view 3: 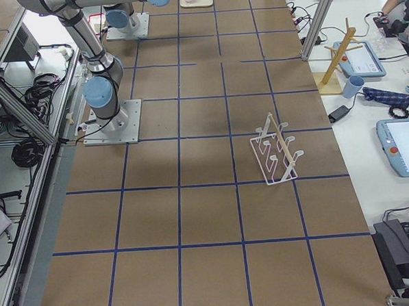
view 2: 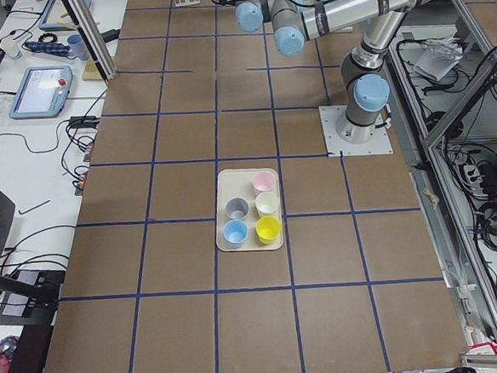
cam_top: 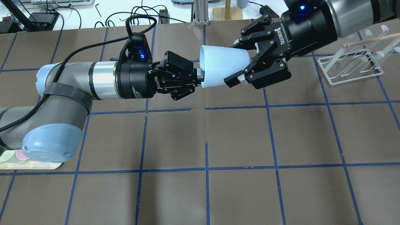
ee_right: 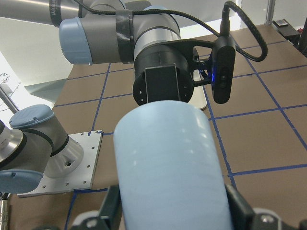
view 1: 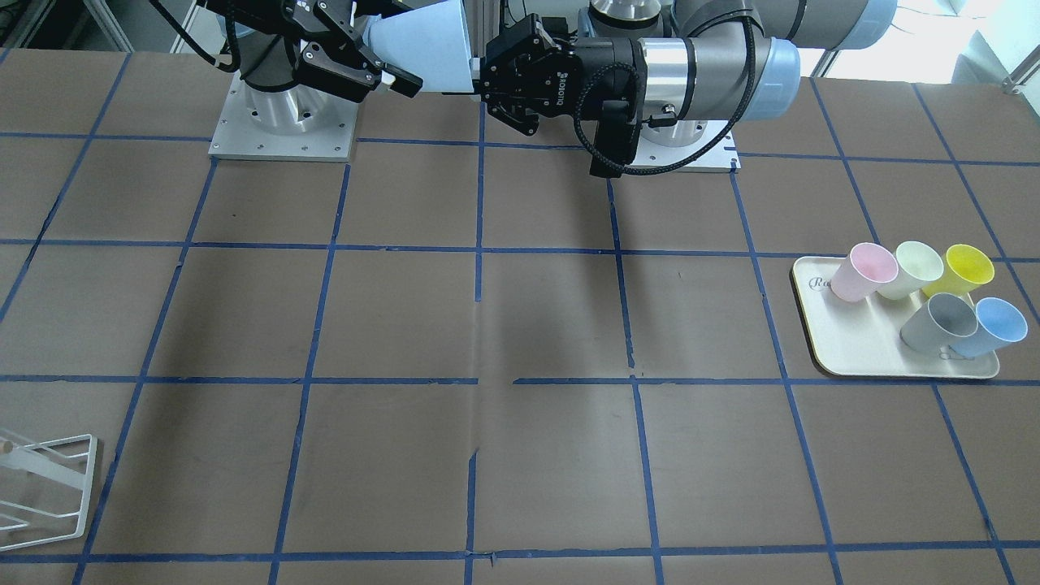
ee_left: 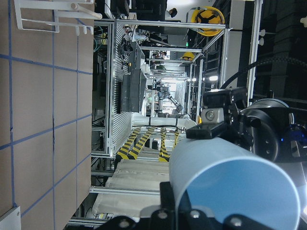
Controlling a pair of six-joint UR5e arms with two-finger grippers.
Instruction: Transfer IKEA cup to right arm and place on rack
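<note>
The pale sky-blue IKEA cup (cam_top: 222, 65) hangs on its side in the air between both grippers, above the table's robot side. It also shows in the front view (view 1: 426, 45) and both wrist views (ee_left: 230, 182) (ee_right: 168, 172). My left gripper (cam_top: 200, 78) is shut on its rim, one finger inside and one outside. My right gripper (cam_top: 236, 62) straddles the narrow bottom end, and its pads are still closing on the wall from both sides. The white wire rack (cam_top: 353, 68) stands empty on the table beyond the right arm, also seen in the front view (view 1: 49, 487) and the right side view (view 3: 276, 152).
A cream tray (view 1: 861, 341) on my left side holds pink, cream, yellow, grey (view 1: 938, 323) and brighter blue (view 1: 993, 327) cups. The two arm bases (view 1: 284, 114) stand at the table's robot edge. A wooden mug tree (view 3: 337, 64) stands off the table.
</note>
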